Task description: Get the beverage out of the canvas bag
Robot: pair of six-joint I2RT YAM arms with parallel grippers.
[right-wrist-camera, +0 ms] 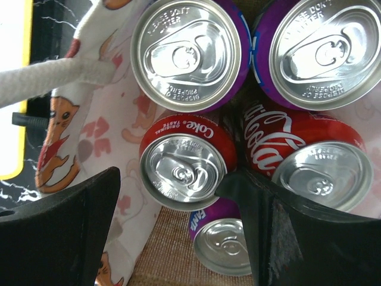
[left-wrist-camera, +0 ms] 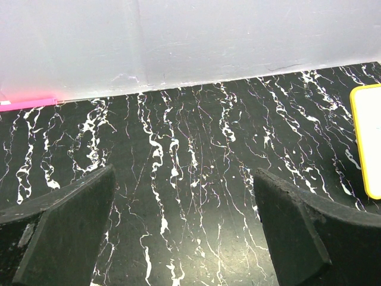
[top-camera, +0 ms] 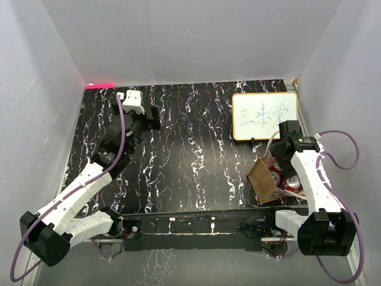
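The left gripper (left-wrist-camera: 184, 235) is fully open, with its jaws spread wide, nothing between them and nothing touched. Only the black marbled table (left-wrist-camera: 196, 149) lies beneath it, and the yellow-framed white board (left-wrist-camera: 369, 143) sits off to its right. The left arm reaches forward from its base toward the far wall, wrist held nearly level. The right gripper (right-wrist-camera: 174, 179) is also open, at roughly one can's width, and it grips nothing. It is lowered into the mouth of the canvas bag (top-camera: 262, 179), with its jaws on either side of one red Coke can (right-wrist-camera: 184, 164). The left finger (right-wrist-camera: 65, 226) stands apart from that can, over the printed lining. The right finger (right-wrist-camera: 280, 232) sits in the gap between it and a second red can (right-wrist-camera: 309, 161); contact cannot be determined. The right arm is folded upward from its base, wrist pointing nearly straight down. One cream handle (right-wrist-camera: 53, 74) crosses ahead and to the left of the gripper. Can count inside the bag: five in total, two red and three purple cans (right-wrist-camera: 187, 53), with two purple ahead of the fingertips and one behind.
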